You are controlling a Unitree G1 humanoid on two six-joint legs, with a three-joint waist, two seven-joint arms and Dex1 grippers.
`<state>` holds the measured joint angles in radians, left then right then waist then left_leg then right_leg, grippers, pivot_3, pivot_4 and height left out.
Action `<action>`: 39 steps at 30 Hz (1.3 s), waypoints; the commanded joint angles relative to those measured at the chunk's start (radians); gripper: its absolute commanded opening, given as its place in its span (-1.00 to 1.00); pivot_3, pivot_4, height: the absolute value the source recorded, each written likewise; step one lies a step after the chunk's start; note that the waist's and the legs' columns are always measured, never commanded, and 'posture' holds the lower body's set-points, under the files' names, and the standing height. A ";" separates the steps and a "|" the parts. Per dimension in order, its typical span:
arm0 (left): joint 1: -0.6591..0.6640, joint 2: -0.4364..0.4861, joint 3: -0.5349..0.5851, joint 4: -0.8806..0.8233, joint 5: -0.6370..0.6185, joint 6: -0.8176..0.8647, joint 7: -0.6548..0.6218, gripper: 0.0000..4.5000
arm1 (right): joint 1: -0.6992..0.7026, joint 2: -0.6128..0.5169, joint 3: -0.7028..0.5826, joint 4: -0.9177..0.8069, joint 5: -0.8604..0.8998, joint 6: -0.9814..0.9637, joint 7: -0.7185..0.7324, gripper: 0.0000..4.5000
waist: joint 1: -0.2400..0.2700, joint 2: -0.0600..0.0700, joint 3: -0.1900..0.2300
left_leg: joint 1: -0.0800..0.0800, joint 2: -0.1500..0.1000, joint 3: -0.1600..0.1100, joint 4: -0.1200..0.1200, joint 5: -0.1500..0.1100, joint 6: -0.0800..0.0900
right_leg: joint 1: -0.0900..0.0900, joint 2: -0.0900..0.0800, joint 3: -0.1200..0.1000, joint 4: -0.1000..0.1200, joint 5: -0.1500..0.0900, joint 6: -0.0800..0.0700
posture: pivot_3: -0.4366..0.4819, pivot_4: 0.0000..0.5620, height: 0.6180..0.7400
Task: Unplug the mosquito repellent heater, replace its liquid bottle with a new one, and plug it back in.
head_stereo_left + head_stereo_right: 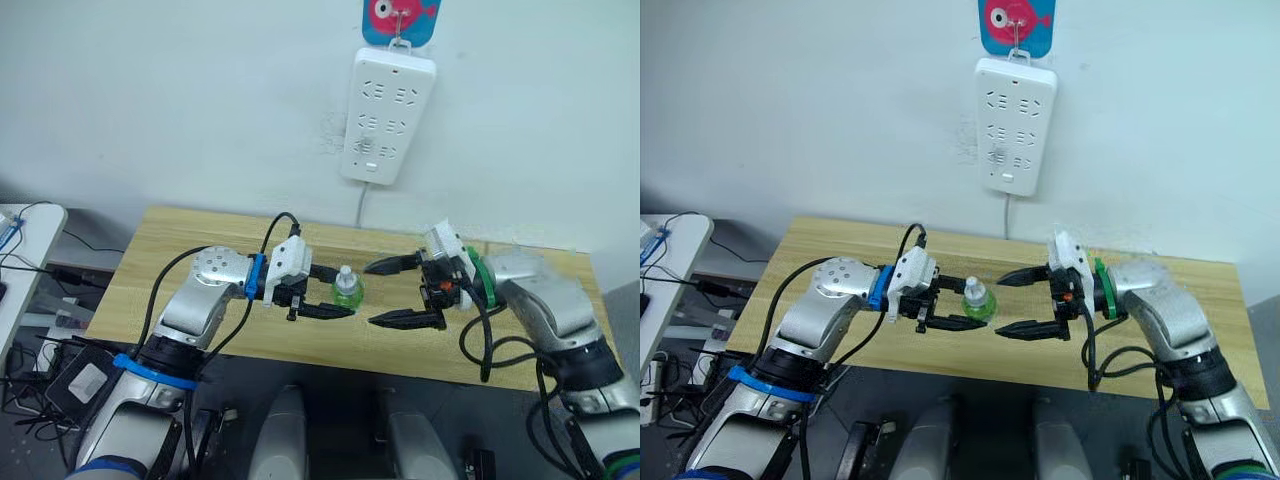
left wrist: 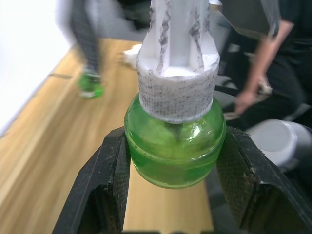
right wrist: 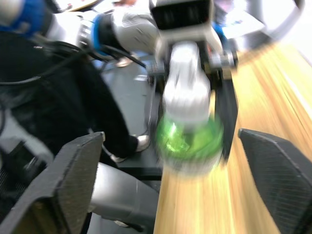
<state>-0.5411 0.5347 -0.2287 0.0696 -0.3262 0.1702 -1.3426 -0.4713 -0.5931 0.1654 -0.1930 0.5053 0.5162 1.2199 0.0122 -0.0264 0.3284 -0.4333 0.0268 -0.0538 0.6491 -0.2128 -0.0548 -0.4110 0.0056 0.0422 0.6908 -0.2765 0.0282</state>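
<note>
A small green liquid bottle (image 1: 346, 291) with a white cap stands upright over the front middle of the wooden table (image 1: 190, 232). My left gripper (image 1: 342, 293) is shut on its green body, one black finger on each side, as the left wrist view shows (image 2: 173, 156). My right gripper (image 1: 370, 295) faces it from the right, open wide, its fingertips a little short of the bottle (image 3: 189, 139) and not touching it. The mosquito repellent heater lies on the right part of the table, mostly hidden by my right arm.
A long white power strip (image 1: 385, 115) hangs on the wall above the table's back edge, under a pink fish hook (image 1: 400, 20). A side table (image 1: 25, 250) with cables stands at the far left. A person (image 2: 265, 63) is on my side of the table.
</note>
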 commanded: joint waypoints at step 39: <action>-0.024 -0.024 0.019 0.010 0.000 0.003 0.040 -0.02 | -0.078 0.146 0.045 -0.104 -0.098 0.038 -0.350 0.99 | -0.012 -0.001 -0.003 | 0.001 -0.001 -0.001 -0.001 0.002 -0.002 | -0.001 0.002 -0.001 0.005 -0.001 -0.002 | 0.14 -0.05 1.00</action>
<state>-0.5575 0.5091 -0.2277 0.1154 -0.3137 0.1841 -1.3007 -0.5383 -0.4398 0.2195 -0.2808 0.4149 0.5829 0.8700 0.0003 -0.0273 0.3252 -0.4325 0.0261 -0.0549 0.6485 -0.2111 -0.0573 -0.4124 0.0079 0.0414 0.6961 -0.2777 0.0260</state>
